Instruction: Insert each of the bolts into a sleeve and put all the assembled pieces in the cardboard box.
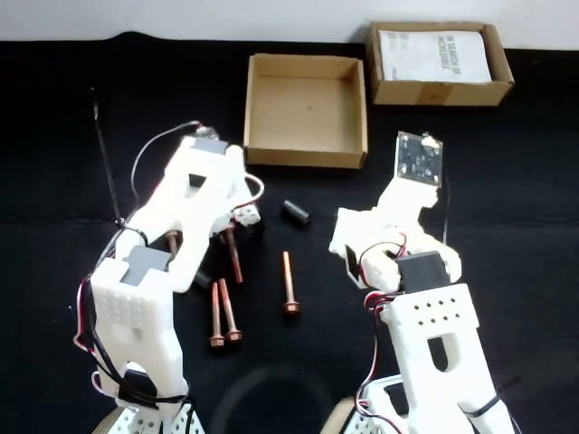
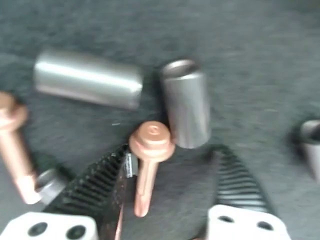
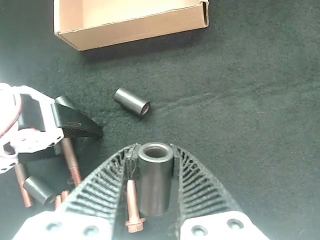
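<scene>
In the left wrist view my left gripper (image 2: 170, 192) is open, low over the black mat, and a copper bolt (image 2: 148, 162) lies between its fingers, close to one finger (image 2: 97, 185). Just beyond lie two grey sleeves, one (image 2: 87, 77) on its side and one (image 2: 186, 102) pointing away. My right gripper (image 3: 155, 167) is shut on a dark sleeve (image 3: 155, 180), held upright with its open end up. The empty cardboard box (image 1: 306, 108) stands at the back centre. A loose sleeve (image 1: 295, 212) lies in front of it.
More bolts lie on the mat: one alone (image 1: 289, 282) in the middle and a pair (image 1: 223, 313) near the left arm. A second box (image 1: 439, 61) with a paper sheet stands at the back right. Another bolt (image 2: 15, 145) and a sleeve (image 2: 311, 145) flank the left gripper.
</scene>
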